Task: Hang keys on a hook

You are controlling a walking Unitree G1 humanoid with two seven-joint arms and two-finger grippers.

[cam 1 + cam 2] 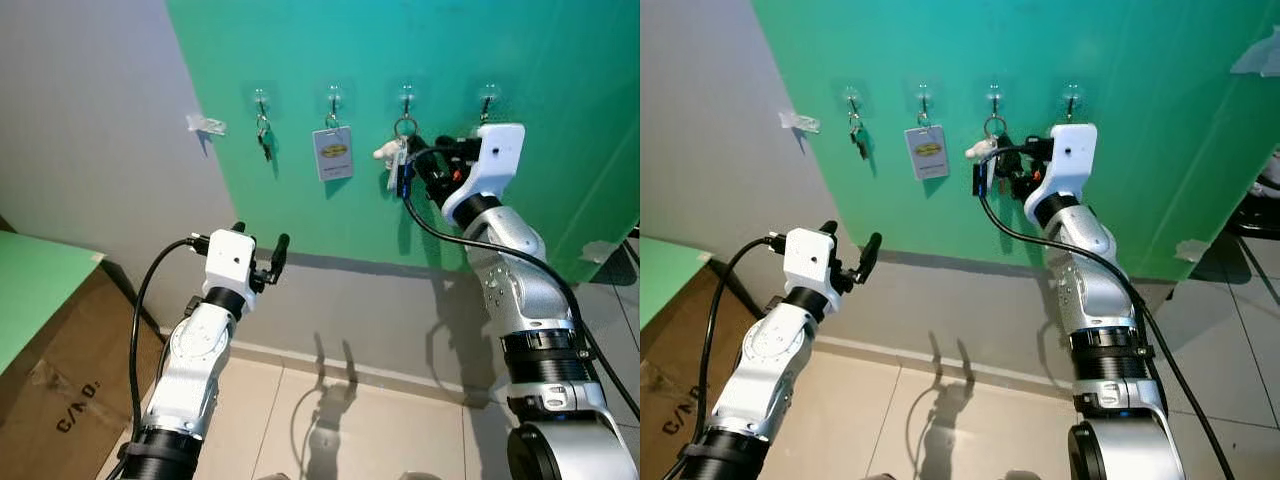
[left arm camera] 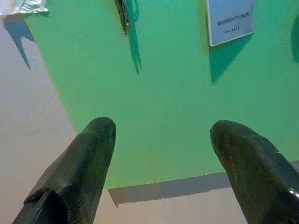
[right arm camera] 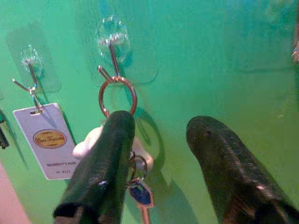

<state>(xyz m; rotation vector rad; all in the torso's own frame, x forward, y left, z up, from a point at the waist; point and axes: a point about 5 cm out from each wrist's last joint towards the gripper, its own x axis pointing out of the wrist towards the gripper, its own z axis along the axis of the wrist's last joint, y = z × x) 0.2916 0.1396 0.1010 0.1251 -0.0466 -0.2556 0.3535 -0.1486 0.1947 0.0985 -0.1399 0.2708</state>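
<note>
Currently, the right pincer is raised to the green painted wall, directly below the third clear adhesive hook with a metal prong in a row of four. Its two black fingers are spread apart and hold nothing. The silver key ring is seated on that hook's prong, and the bunch of keys with a white fob and a blue-capped key hangs from the ring, partly behind one finger; contact between finger and keys cannot be determined. The neighbouring hook carries a white rectangular pass card with a yellow oval logo. The first hook holds a small dark key set. The left pincer is held lower, facing the wall, fingers wide apart and empty.
</note>
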